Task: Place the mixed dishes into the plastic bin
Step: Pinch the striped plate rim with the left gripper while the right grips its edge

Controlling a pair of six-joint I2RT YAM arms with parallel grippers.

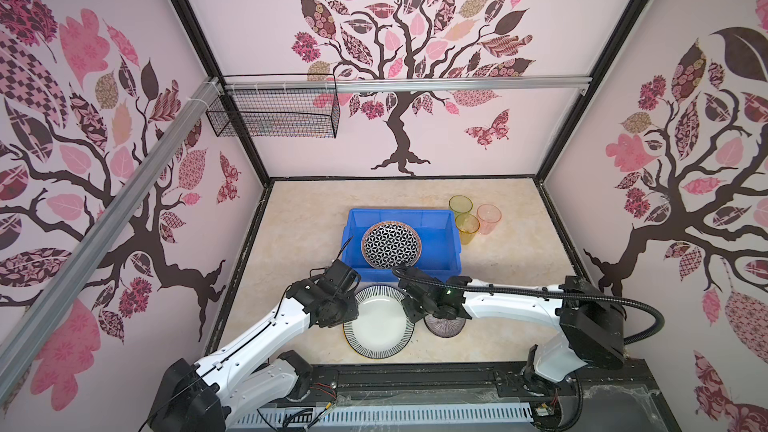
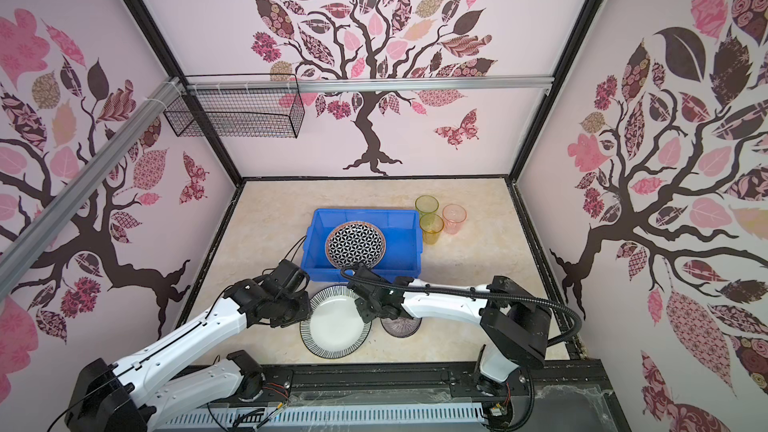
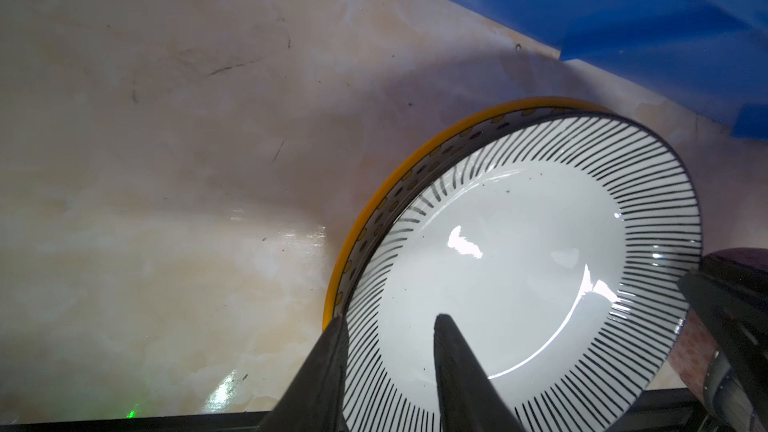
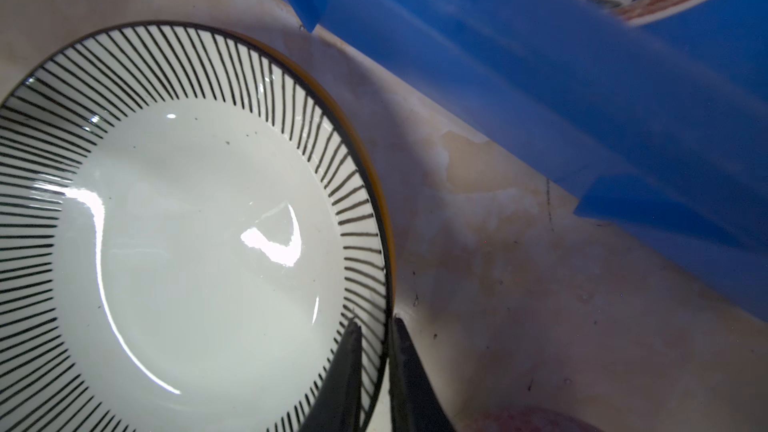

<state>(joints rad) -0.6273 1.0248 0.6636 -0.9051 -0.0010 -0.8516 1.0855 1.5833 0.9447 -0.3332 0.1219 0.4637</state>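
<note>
**Item: striped-rim plate [image 1: 379,322].** Glazed ceramic.

- **Location:** near the front edge of the worktop [image 1: 291,243], just in front of the plastic bin's [image 1: 438,243] near wall. It is nested on a dotted-rim plate [image 3: 409,174], whose yellow edge shows beneath on one side.
- **Handling:** Expect it to be rigid, fairly heavy for its size, slick under the glaze and liable to chip. Only the sloping rim offers a hold. Take it at opposite sides and keep it level. Watch that the lower plate does not lift with it.
- **Left claw [image 3: 390,320]:** astride the rim on the plate's left, one finger outside, one over the white well. The jaws are partly apart. I cannot tell whether they bear on the rim.
- **Right claw [image 4: 376,324]:** on the plate's right side, jaws narrow and nipping the rim.
- **Edges:** You must clear the bin's raised lip, which stands directly beyond the plate. The purple-striped bowl [image 1: 445,326] sits just beside the plate, under the right arm.
- **Open room:** The geometric plate [image 1: 390,244] fills the bin's left and middle, and the floor is bare toward its right end. The cups [image 1: 467,226] crowd the bin's far right corner from outside. The worktop left of the bin is bare.
</note>
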